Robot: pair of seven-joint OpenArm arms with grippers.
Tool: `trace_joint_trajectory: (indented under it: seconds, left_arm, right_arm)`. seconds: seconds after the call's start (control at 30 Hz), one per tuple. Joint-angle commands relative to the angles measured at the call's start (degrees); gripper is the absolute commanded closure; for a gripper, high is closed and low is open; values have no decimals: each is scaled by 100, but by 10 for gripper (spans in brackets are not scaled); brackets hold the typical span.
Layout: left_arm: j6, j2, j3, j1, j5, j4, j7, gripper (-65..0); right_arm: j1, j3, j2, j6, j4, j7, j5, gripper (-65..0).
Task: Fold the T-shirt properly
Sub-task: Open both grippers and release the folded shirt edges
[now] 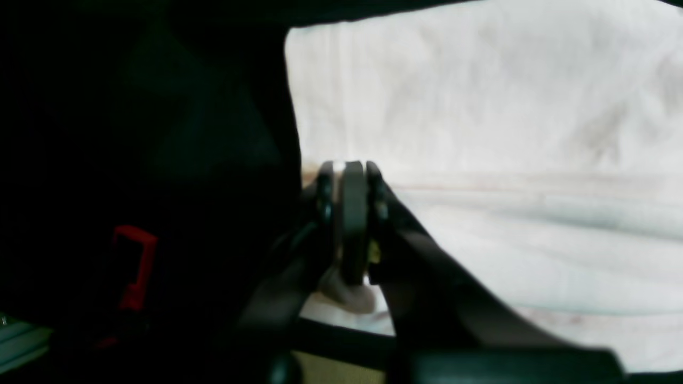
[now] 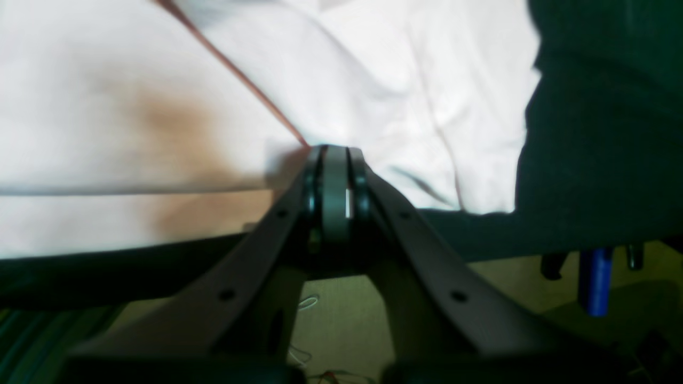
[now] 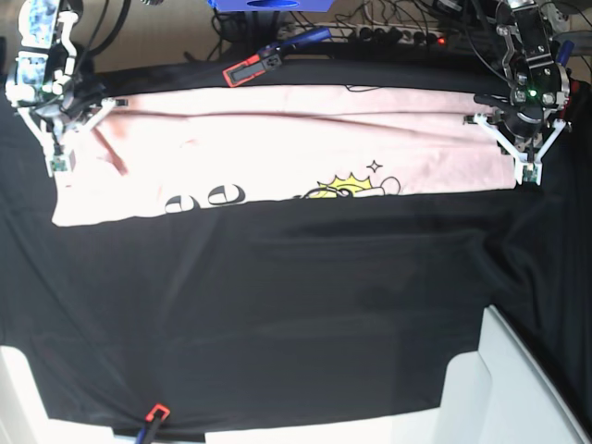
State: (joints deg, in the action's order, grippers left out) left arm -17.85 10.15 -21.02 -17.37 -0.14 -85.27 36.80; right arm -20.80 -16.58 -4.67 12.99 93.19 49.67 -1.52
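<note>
Sideways — T-shirt band, edge-to-edge

Right gripper: jaws closed, pinching the T-shirt at its near edge. Black cloth at right and beneath. Brownish blur at left.

T-shirt: 1 | black cloth: 1 | claws: 2 – left claw, right claw

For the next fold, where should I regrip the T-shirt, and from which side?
Judging by its pose, a long band across the black cloth, take the T-shirt at its two short ends, one gripper per end, coming from outside; each closed gripper already sits there.
</note>
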Motion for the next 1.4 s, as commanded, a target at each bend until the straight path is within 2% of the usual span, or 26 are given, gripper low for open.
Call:
trace_joint_trajectory:
  seconds: [0.0,0.33,0.4,0.47,0.53,0.6,0.67,0.7,0.83,0.93,1.07,1.27,1.3,1.37]
  left_arm:
    - [84,88,-39,18,36,-101,-88,0]
    - [84,88,-39,18,36,-101,-88,0]
    - [75,88,-39,18,36,-101,-80,0]
    - [75,97,-39,18,36,-101,-71,-8]
    - [75,97,-39,18,36,-101,-62,-86]
    - [75,97,-57,18,36,-127,-62,-190]
    - [75,97,-74,18,27,-136,-62,-249]
    - [75,97,-65,18,27,-136,-53,-254]
    - [75,88,-109,27,19,-136,-53,-252]
    - [84,123,-162,88,19,-154,-53,-252]
    - [84,97,-575,255,27,-312,-36,-255]
    - [57,132,-848,378,-34,-804,483,-259]
    - [57,114,-936,431,-43,-831,597,-267]
    - [40,114,-1112,484,-377,-848,852,-328]
  right_arm:
    - [36,-34,-65,-38,101,-66,33,-3]
    - [115,-43,-74,-47,66,-57,33,-16]
    - [115,-52,-65,-47,92,-57,33,-59]
    - [115,-52,-65,-47,110,-57,33,-144]
    - [115,-52,-65,-47,110,-57,33,-222]
    - [124,-52,-65,-47,110,-57,33,-261]
    - [168,-61,-65,-55,119,-48,33,-266]
    - [185,-122,-65,-73,119,-48,33,-267]
    - [220,-421,-100,-451,127,-57,33,-267]
    - [247,-430,-144,-469,189,-40,33,-266]
    - [212,-439,-180,-469,409,13,33,-266]
    - [176,-439,-188,-469,497,-13,33,-266]
    - [168,-439,-188,-469,585,-13,33,-264]
    - [141,-439,-188,-469,866,-154,33,-264]
